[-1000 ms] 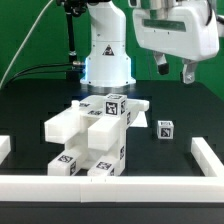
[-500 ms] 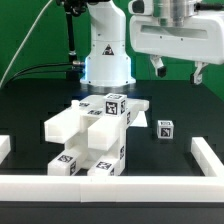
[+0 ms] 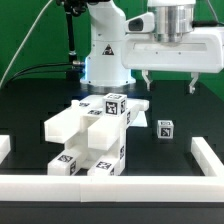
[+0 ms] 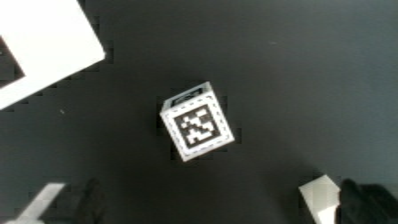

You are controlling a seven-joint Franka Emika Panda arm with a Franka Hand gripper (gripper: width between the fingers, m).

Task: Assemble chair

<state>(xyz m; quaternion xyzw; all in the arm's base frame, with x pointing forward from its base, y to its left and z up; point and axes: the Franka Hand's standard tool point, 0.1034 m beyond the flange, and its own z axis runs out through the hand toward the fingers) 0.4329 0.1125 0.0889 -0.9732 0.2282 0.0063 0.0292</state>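
Chair [image 3: 92,135]: stacked white parts, centre-left of exterior frame, on black surface [image 3: 185,110]; lone tagged cube [image 3: 165,129] apart at right-centre, nothing touching it. Gripper [image 3: 170,81] above cube, upper right, jaws wide, empty

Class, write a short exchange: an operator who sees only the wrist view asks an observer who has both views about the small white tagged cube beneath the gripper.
Operator: Does the small matte white plastic cube stand alone?
Observer: Yes. It stands apart on the black table, to the exterior view's right of the stacked chunky white chair parts.
Operator: Is the gripper touching the cube?
Observer: No. The open gripper hangs high above the table, clear of the cube.
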